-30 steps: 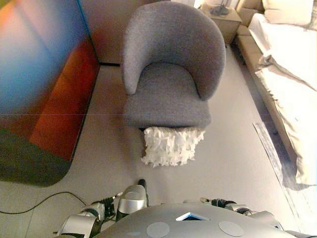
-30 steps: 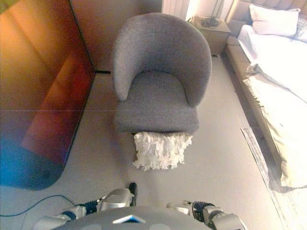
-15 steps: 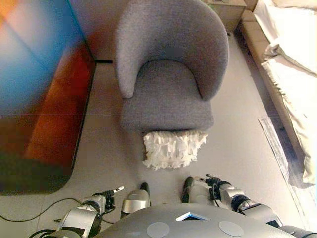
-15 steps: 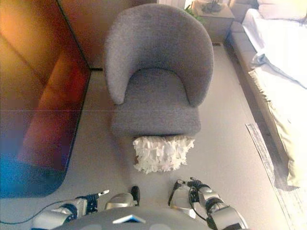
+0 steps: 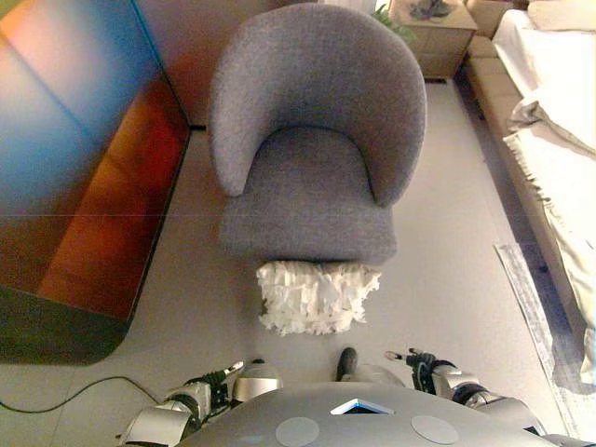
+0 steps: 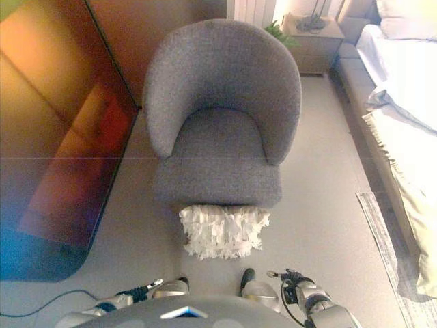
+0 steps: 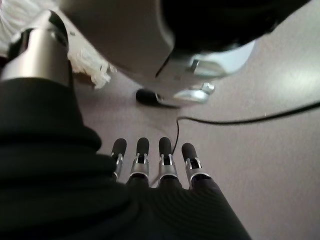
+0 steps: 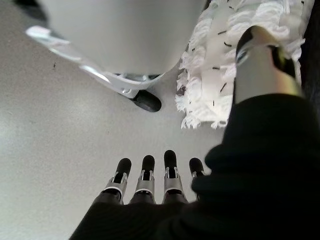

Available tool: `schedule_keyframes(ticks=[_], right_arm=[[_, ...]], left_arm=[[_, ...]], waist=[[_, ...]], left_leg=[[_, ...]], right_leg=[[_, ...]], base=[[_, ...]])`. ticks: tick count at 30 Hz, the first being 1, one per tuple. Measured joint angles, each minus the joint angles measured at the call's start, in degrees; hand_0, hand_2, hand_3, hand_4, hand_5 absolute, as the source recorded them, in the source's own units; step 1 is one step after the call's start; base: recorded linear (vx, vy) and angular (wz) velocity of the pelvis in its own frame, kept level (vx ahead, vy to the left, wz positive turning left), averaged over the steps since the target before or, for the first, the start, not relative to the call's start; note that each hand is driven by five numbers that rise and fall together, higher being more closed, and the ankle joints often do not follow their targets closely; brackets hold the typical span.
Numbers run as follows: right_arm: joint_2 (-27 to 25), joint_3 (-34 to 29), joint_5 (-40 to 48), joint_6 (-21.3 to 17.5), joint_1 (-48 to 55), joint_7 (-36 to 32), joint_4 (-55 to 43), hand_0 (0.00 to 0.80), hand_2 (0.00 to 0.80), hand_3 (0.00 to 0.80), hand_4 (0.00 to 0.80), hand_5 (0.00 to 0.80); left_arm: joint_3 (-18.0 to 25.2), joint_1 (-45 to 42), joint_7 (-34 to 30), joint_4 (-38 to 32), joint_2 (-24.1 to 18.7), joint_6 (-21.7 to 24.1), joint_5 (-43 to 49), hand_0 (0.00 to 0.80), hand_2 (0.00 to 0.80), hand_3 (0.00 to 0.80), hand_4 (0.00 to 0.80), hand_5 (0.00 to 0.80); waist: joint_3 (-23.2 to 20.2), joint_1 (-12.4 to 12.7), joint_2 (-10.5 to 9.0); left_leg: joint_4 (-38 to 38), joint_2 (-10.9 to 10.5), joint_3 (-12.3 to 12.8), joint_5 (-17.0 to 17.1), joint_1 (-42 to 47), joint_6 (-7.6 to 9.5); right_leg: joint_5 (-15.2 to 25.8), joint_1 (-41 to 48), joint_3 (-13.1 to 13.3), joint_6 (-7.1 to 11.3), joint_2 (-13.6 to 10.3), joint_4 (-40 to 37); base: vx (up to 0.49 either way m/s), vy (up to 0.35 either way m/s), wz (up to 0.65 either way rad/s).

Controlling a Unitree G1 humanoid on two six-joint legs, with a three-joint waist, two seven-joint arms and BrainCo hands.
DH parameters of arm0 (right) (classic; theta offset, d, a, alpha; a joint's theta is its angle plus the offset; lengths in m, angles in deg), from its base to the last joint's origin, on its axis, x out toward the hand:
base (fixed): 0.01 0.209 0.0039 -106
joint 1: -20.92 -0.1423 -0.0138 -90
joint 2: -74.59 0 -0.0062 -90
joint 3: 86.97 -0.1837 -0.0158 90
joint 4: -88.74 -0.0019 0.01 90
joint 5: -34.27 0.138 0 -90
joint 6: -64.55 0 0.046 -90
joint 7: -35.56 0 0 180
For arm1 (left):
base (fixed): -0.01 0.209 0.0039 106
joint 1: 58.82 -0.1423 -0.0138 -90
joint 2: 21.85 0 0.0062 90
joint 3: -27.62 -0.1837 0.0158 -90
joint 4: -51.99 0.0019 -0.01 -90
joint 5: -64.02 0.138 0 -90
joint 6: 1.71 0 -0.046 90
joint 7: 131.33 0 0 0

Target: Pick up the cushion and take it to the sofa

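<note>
A white ruffled cushion lies on the floor, leaning against the front of a grey armchair whose seat is bare. It also shows in the right wrist view. My left hand and right hand hang low at the near edge of the view, short of the cushion and apart from it. In the left wrist view the fingers are straight and hold nothing. In the right wrist view the fingers are straight and hold nothing.
A bed with pale bedding runs along the right, with a strip of rug beside it. A nightstand stands behind the chair. A dark glossy panel fills the left side. Bare floor lies around the cushion.
The view has shifted. The right hand stayed in view beside the left, both low at the near edge. The cushion has not moved.
</note>
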Motion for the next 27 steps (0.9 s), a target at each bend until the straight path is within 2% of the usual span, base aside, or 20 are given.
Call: schedule_keyframes(ticks=[2,5,8,10,13,16,21,27], right_arm=[[-0.1,2.0,0.7,-1.3,-3.5,3.3,-0.3,0.0,0.0,0.0,0.0,0.0],[-1.0,4.0,1.2,-2.7,-14.5,9.1,-0.4,0.0,0.0,0.0,0.0,0.0],[-1.4,5.4,1.1,-3.3,-23.0,11.5,-1.1,0.0,0.0,0.0,0.0,0.0],[-1.9,5.8,1.1,-3.7,-26.0,13.1,-2.7,0.0,0.0,0.0,0.0,0.0],[-2.2,5.8,1.1,-4.6,-29.1,16.7,-3.0,0.0,0.0,0.0,0.0,0.0],[-3.2,5.8,0.8,-5.4,-31.6,19.3,-2.9,0.0,0.0,0.0,0.0,0.0],[-7.3,5.9,0.4,-7.3,-34.1,21.4,-3.0,0.0,0.0,0.0,0.0,0.0],[-9.4,6.0,0.4,-8.9,-39.3,26.5,-6.5,0.0,0.0,0.0,0.0,0.0]], left_arm=[[-2.7,3.5,2.0,-1.1,-0.3,2.8,-0.5,0.0,0.0,0.0,0.0,0.0],[-6.2,13.4,6.7,-1.3,-0.6,6.5,-1.1,0.0,0.0,0.0,0.0,0.0],[-6.9,20.9,14.4,-3.0,-2.4,7.3,-3.9,0.0,0.0,0.0,0.0,0.0],[-6.8,23.5,17.7,-4.7,-3.5,8.3,-5.1,0.0,0.0,0.0,0.0,0.0],[-7.0,24.5,19.2,-5.6,-4.2,11.0,-5.7,0.0,0.0,0.0,0.0,0.0],[-8.2,26.8,20.0,-5.6,-4.4,13.2,-7.2,0.0,0.0,0.0,0.0,0.0],[-9.0,32.5,19.0,-4.2,-8.7,17.1,-7.9,0.0,0.0,0.0,0.0,0.0],[-11.1,35.7,22.4,-10.7,-9.1,22.1,-8.6,0.0,0.0,0.0,0.0,0.0]], waist=[[2.2,-0.2,0.6],[10.1,-0.5,1.26],[17.4,-0.6,0.38],[20.5,-0.6,0.06],[21.2,-2.0,-0.09],[22.8,-2.3,0.21],[24.0,-2.3,0.59],[24.1,-3.4,0.59]], left_leg=[[4.7,-0.4,0.3,0.1,-8.4,0.29],[12.6,-1.3,0.3,-0.1,-20.5,1.48],[17.3,-1.7,0.2,-0.8,-26.1,2.0],[18.3,-1.9,0.2,-0.7,-27.3,2.14],[18.6,-2.6,0.4,-0.4,-29.9,2.61],[19.4,-2.9,0.9,0.0,-33.3,3.03],[23.0,-2.6,0.8,-1.1,-38.2,3.26],[27.3,-2.4,-0.1,-1.6,-47.6,3.52]], right_leg=[[-0.4,-7.7,-0.3,-0.37,-1.3,4.2],[-1.7,-20.7,0.0,-0.74,-3.7,14.5],[-3.6,-27.6,1.2,-1.74,-5.5,21.8],[-3.7,-29.0,1.5,-1.84,-6.0,23.0],[-3.4,-31.7,2.2,-1.56,-6.6,23.1],[-1.9,-35.2,3.3,-1.05,-6.8,23.1],[-1.8,-39.1,3.6,-1.25,-6.9,24.9],[-2.1,-47.7,4.3,-1.49,-7.1,28.3]], base=[[-0.469,0.047,0.18],[-0.24,0.076,0.14],[-0.075,0.098,0.04],[-0.067,0.127,-0.02],[-0.122,0.133,0.02],[-0.058,0.087,-0.03],[0.06,-0.012,0.0],[-0.029,-0.05,0.06]])
